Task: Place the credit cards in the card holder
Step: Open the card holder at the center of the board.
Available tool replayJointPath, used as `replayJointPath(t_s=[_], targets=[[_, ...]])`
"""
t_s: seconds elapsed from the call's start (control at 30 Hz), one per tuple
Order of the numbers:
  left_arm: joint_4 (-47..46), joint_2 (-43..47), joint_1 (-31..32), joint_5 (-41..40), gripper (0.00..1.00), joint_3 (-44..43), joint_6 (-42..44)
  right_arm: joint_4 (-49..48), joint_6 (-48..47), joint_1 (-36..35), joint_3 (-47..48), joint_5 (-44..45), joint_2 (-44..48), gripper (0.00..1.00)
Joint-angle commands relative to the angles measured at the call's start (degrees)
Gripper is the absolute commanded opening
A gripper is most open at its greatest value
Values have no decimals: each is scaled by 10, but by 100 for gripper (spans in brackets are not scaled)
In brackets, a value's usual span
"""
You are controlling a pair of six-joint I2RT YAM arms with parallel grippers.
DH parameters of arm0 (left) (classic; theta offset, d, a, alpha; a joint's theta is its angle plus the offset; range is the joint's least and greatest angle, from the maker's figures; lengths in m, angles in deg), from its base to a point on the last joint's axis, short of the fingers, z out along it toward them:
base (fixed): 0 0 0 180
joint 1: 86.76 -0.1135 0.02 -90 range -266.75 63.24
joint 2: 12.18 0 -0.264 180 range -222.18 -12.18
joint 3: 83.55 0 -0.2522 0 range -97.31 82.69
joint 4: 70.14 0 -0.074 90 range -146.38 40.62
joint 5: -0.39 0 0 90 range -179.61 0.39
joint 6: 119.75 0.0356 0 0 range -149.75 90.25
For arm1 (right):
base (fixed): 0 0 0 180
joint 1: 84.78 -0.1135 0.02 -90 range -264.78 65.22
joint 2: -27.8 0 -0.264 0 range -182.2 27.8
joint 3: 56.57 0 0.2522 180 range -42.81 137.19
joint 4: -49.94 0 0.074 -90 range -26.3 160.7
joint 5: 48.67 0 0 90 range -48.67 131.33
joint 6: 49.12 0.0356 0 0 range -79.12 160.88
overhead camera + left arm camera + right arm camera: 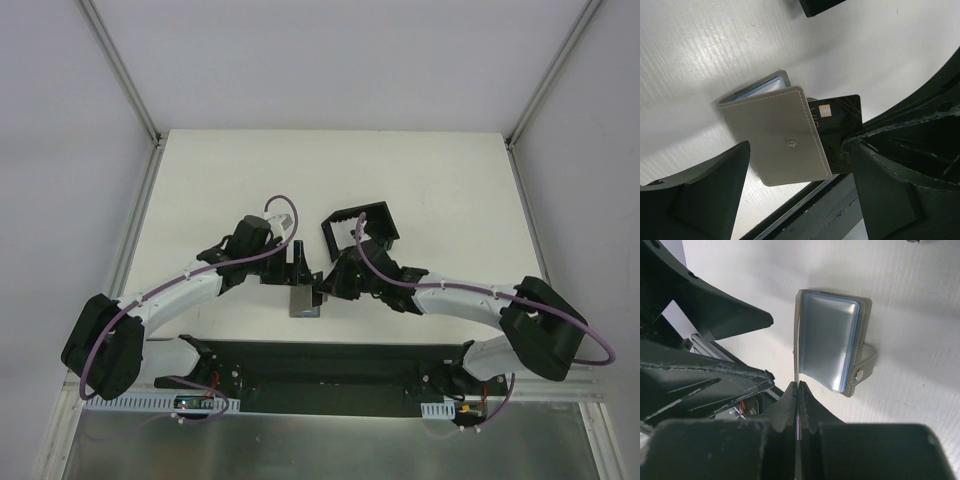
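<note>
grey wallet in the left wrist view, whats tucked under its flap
A dark card with a gold chip sticks out from under the right edge of the grey wallet. The flap hides the rest of it and any other cards.

We list: one cream-white bench (440,180), matte, evenly lit; pale grey walls (330,60) on three sides; aluminium frame rails (121,70) rising from the far corners; a brushed metal sheet (320,445) along the near edge.

The grey stitched leather-like wallet (775,140) looks matt, its round snap (791,144) shiny metal; the dark rectangular plastic card (838,129) is glossy; the white tabletop (700,50) is finely ribbed.
</note>
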Motion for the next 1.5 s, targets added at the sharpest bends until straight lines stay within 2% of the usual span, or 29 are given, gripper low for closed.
replayJointPath(t_s=[0.0, 0.33, 0.57, 0.87, 0.97, 1.03, 1.13, 1.3, 1.37, 1.43, 1.47], targets=[[-13, 0, 4, 16, 80, -7, -6, -60, 21, -5, 6, -24, -19, 0], [-20, 0, 4, 19, 80, 10, -9, -126, 54, -5, -9, -47, -42, 0], [-20, -2, 4, 19, 72, 17, -6, -164, 70, -5, -17, -65, -60, 0], [-19, 19, 4, -2, 69, 31, -15, -211, 94, -2, -34, -67, -66, 0], [-17, 26, 4, -7, 64, 34, -16, -211, 93, -2, -35, -66, -64, 0], [-12, 23, 4, -8, 55, 31, -13, -211, 93, -1, -36, -67, -64, 0], [-7, 21, 4, -12, 55, 31, -10, -211, 90, -1, -35, -68, -61, 1], [3, 21, 4, -18, 42, 25, -3, -211, 88, -2, -32, -70, -59, 0], [6, 20, 4, -19, 30, 23, 2, -211, 88, -2, -32, -71, -60, 0], [10, 16, 4, -20, 24, 22, 7, -211, 86, -1, -31, -72, -61, 0], [15, 16, 4, -20, 17, 20, 11, -211, 86, -1, -31, -72, -61, 0]])
